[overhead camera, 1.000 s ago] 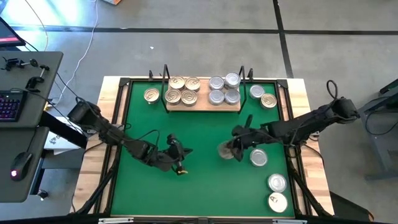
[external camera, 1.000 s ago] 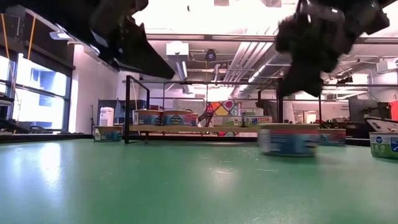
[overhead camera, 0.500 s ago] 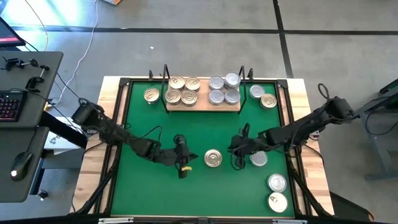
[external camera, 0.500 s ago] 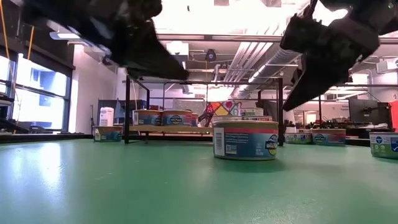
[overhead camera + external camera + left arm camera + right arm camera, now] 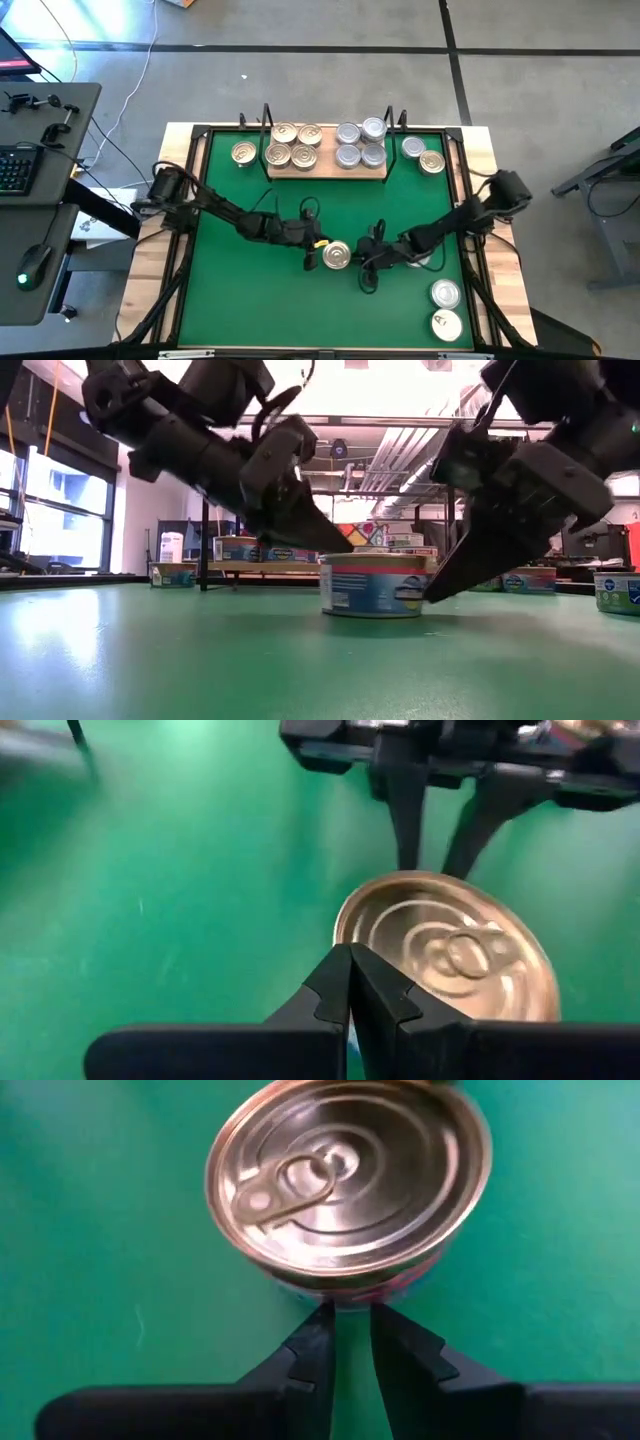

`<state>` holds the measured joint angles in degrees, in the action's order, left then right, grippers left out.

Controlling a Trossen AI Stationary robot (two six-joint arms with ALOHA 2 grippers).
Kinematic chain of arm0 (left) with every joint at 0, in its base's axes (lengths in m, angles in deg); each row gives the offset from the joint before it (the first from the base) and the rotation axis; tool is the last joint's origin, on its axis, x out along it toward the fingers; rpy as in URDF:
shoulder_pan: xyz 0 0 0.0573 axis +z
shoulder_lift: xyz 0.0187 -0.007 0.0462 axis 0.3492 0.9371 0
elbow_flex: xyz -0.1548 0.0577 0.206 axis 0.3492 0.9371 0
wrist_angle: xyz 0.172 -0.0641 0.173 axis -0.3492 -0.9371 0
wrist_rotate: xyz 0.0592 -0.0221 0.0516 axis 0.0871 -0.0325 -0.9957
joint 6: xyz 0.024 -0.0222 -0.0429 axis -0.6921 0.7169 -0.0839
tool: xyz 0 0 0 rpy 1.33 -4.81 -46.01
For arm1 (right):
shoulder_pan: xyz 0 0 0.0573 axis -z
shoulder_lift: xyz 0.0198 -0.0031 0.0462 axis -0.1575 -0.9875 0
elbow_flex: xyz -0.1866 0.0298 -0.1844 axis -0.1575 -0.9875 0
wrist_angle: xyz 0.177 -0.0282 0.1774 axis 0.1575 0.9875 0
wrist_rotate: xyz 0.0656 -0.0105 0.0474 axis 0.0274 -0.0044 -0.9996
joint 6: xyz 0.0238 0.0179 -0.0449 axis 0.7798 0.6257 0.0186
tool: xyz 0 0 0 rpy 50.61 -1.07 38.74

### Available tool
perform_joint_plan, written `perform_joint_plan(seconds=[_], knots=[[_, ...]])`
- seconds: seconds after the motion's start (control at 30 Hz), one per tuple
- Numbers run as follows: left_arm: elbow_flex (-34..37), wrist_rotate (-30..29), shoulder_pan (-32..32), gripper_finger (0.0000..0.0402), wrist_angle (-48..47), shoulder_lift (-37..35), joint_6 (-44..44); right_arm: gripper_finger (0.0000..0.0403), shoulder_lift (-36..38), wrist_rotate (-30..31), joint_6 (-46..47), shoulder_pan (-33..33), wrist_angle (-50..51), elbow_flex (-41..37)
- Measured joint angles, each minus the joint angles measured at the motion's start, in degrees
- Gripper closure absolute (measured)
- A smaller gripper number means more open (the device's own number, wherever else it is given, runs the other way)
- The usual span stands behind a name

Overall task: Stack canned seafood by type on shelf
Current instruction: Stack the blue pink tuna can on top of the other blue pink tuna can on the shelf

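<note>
**High view: two grippers flank a lone tin at mid-bench**

From my remote station I see a gold-lidded tin [image 5: 338, 256] standing upright on the green mat [image 5: 230, 300], roughly at the middle of the bench [image 5: 148, 260]. The left gripper [image 5: 312, 252] sits just beside it on one side with its fingers pressed fully together, holding nothing. The right gripper [image 5: 372, 256] sits just beside the tin on the opposite side, fingers nearly together with only a narrow slit between them, also empty. In the low view both grippers slant down toward the tin [image 5: 373, 584], tips at or just short of its wall; I cannot tell whether they touch it.

At the far edge of the mat, the shelf [image 5: 326, 166] carries four gold-lidded tins [image 5: 293, 144] grouped at its left end and silver-lidded tins [image 5: 360, 143] grouped at its right. One more gold tin [image 5: 243, 153] rests on the mat just left of the shelf; a silver tin and a gold tin [image 5: 423, 155] rest just right of it. Two silver tins [image 5: 446, 308] stand near the mat's near right corner, and another tin [image 5: 425, 261] is partly hidden under the right arm.
</note>
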<state>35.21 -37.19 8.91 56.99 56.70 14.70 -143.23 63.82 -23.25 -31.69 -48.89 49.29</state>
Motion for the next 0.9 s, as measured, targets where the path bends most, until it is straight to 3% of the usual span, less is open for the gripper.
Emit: perform_joint_plan(seconds=[0.13,0.4,0.57,0.9], knots=[[0.0,0.5,-0.3,0.0401,-1.4,-0.2,0.2,0.0343,-5.5,-0.2,3.4,-0.1,-6.3,2.7],[-0.1,0.2,-1.0,0.0401,-3.7,-2.8,0.2,0.0343,-12.0,0.2,1.3,-0.3,-6.2,10.4],[0.2,-4.4,-0.5,0.0402,-9.4,-2.8,2.4,0.0343,-12.1,0.0,-0.3,-0.4,-6.2,11.4],[4.4,-5.7,-0.4,0.0402,-5.4,-2.7,3.7,0.0343,-9.9,0.3,-1.3,-2.3,-5.4,11.4]])
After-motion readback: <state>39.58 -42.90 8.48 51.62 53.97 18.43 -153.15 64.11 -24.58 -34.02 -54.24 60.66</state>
